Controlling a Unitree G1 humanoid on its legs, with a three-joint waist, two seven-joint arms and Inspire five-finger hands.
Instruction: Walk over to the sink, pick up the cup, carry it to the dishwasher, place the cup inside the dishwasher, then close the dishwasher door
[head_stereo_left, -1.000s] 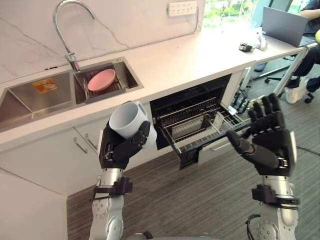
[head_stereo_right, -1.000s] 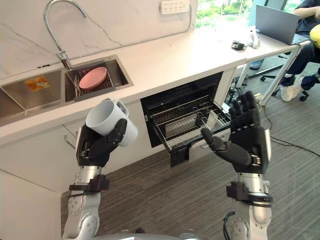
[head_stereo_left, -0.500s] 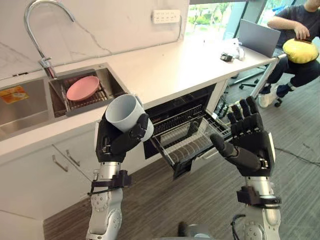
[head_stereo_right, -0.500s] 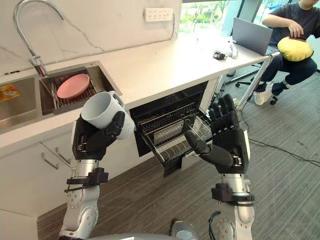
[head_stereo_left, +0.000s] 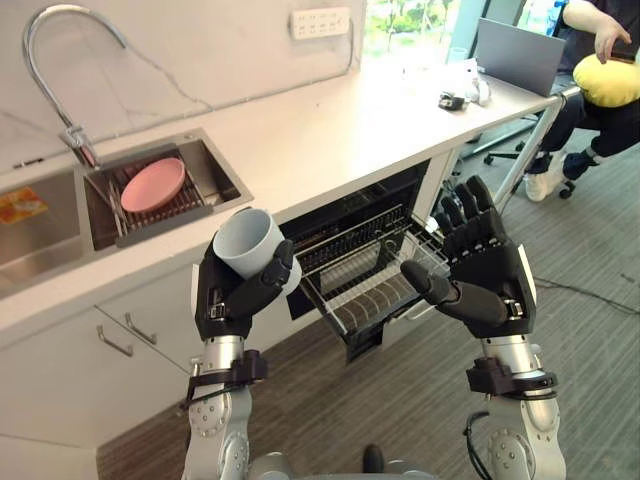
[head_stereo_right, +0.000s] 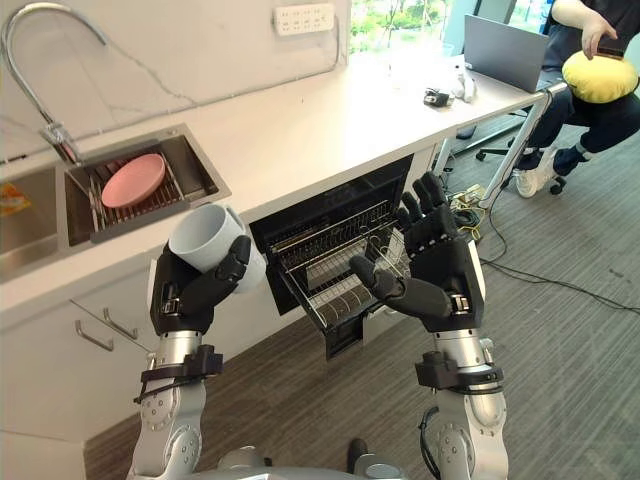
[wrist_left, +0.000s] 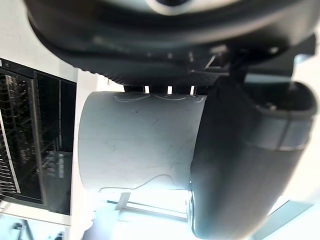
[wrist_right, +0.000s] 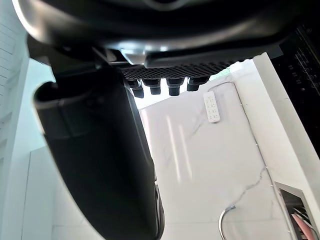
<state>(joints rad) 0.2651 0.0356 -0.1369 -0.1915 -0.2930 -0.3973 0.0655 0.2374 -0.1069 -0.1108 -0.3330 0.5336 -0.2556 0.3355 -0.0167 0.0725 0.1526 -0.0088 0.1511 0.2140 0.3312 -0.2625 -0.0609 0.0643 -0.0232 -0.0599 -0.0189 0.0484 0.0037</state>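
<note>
Cup first: we see it nearest to us, white, tipped with its mouth up and toward the counter, clamped in our left robot hand, whose fingers and thumb curl round its wall; the left wrist view shows the thumb pressed along its side. Our right robot hand is raised beside it, well apart, fingers straight and spread, thumb out, holding nothing. Past both hands the dishwasher stands open under the counter, its wire rack pulled out between the two hands as we look down. The cup is in front of the counter edge, to the left of the rack and not in it. Farther back on the left the sink holds a pink plate on a grid, with the faucet arching over it. An outlet sits on the wall behind. At the far right end we see a laptop and a seated person with a yellow cushion on the lap.
</note>
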